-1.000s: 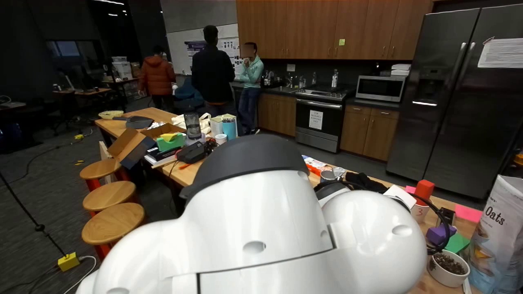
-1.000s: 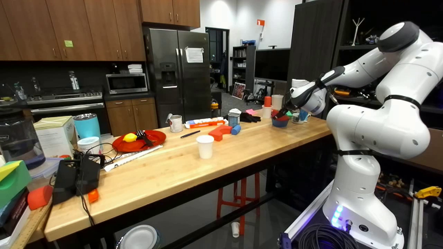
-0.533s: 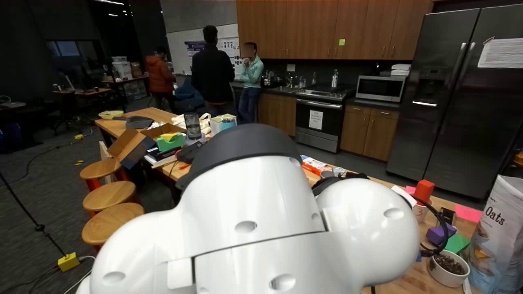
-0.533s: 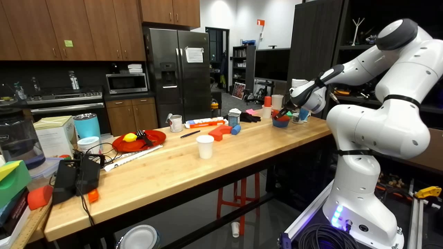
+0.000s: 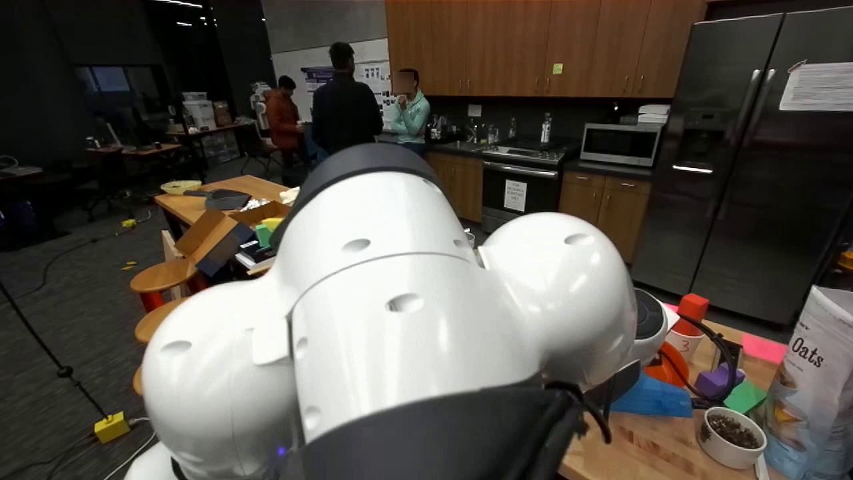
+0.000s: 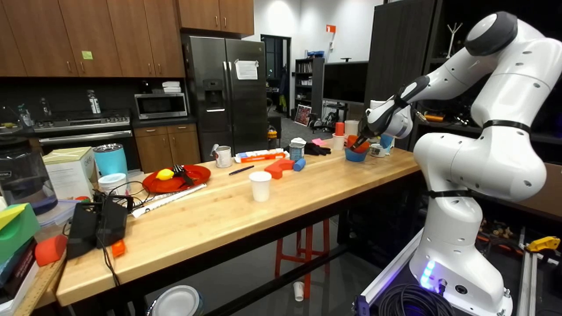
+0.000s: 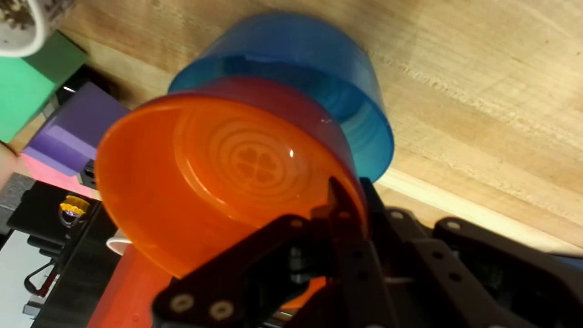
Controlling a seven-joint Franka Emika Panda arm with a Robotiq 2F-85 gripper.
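Note:
An orange bowl [image 7: 255, 164] fills the middle of the wrist view, its opening turned towards the camera. My gripper [image 7: 349, 187] is shut on its wall, one finger inside the rim and one outside. Behind it a translucent blue bowl [image 7: 291, 38] stands on the wooden table. The orange bowl [image 6: 352, 140] is tilted at the blue bowl's [image 6: 355, 156] mouth; whether the two touch is hidden. In an exterior view the arm covers the gripper, but the orange bowl [image 5: 664, 366] and the blue bowl [image 5: 656, 397] show past it.
Close by are a cup marked 3 [image 5: 684, 345] with a red block [image 5: 692, 307], a purple block [image 5: 713, 382], a green block [image 5: 745, 398], a white bowl of brown bits [image 5: 732, 432] and an Oats bag [image 5: 810, 387]. A white cup [image 6: 260, 187] stands mid-table.
My gripper has closed on the orange bowl's wall. The bowl has tilted at the blue bowl. The upper arm has swung back, and the person in orange has moved right.

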